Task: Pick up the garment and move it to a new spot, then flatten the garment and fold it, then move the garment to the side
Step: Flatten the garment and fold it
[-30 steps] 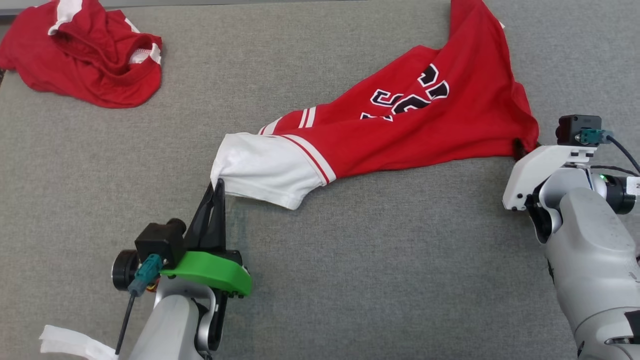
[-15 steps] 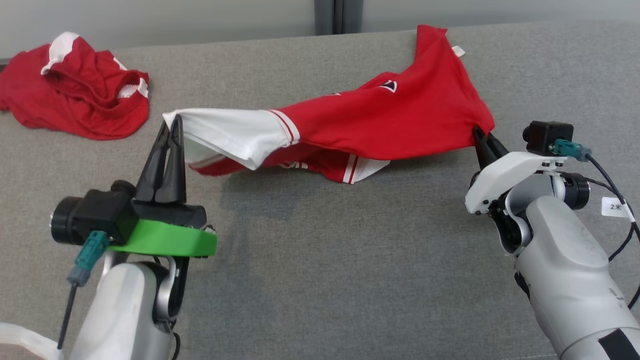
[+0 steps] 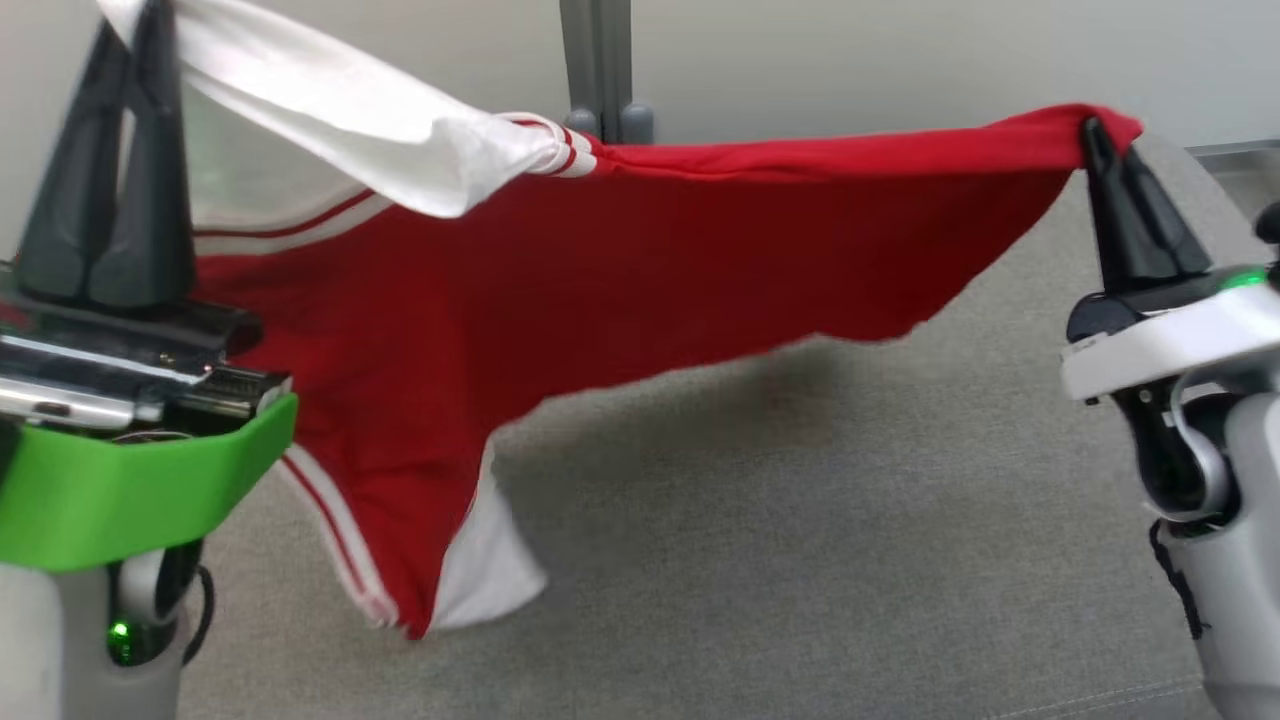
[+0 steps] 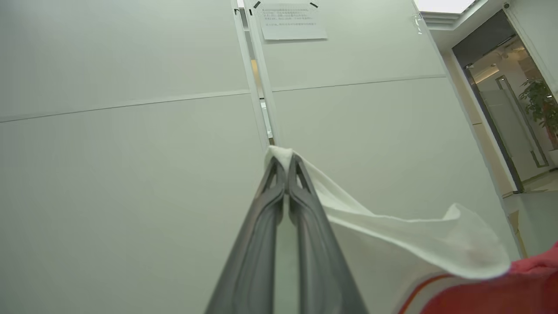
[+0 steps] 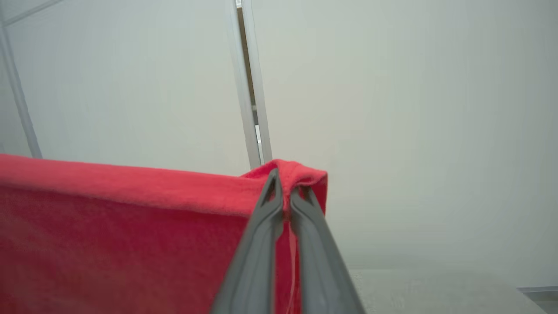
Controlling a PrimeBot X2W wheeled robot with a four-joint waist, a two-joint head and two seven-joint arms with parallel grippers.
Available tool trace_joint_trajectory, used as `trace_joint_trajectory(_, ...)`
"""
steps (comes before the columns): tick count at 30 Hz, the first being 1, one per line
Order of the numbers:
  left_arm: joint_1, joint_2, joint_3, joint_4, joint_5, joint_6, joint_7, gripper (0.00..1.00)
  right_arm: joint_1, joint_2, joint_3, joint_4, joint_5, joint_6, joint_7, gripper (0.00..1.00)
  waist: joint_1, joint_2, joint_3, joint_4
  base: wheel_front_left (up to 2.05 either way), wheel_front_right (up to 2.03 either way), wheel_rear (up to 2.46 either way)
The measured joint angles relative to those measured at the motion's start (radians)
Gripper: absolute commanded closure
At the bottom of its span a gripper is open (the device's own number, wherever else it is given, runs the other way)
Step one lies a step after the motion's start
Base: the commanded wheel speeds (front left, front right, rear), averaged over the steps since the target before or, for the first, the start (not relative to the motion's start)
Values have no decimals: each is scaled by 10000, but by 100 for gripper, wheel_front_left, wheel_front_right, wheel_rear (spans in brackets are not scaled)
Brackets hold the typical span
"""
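I count 1 garment [image 3: 620, 270], red with white sleeves, and my 2 grippers. At the left, my raised left gripper [image 3: 138, 30] has its fingers pressed together on a white sleeve edge. The garment hangs stretched between both grippers above the grey table [image 3: 800, 520], 1 sleeve drooping low. At the right, my right gripper [image 3: 1092, 135] pinches its red corner.

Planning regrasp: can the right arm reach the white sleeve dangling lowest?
Probably not: the right arm has its jaws shut on the garment at its red corner, holding it aloft; the sleeve hangs nearer the left arm.
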Motion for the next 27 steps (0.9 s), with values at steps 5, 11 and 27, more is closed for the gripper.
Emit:
trace_joint_trajectory(5, -719, 334, 184, -1461, -21, -17, 834, 100, 773, 201, -1256, -3375, -754, 0, 1131, 100, 0, 0, -296, -394, 0, 0, 0)
trace_joint_trajectory(11, -1484, 545, 245, -2144, -211, -69, 1599, 100, 1269, 604, -2144, -6015, -1340, -2, 2291, 100, 0, 0, -340, -697, 0, 0, 0)
trace_joint_trajectory(27, -5829, 803, 35, 2909, -190, -679, 1170, 100, -3382, 1407, -980, -1714, -2378, -6, 1375, 100, 0, 0, 2079, -642, 0, 0, 0)
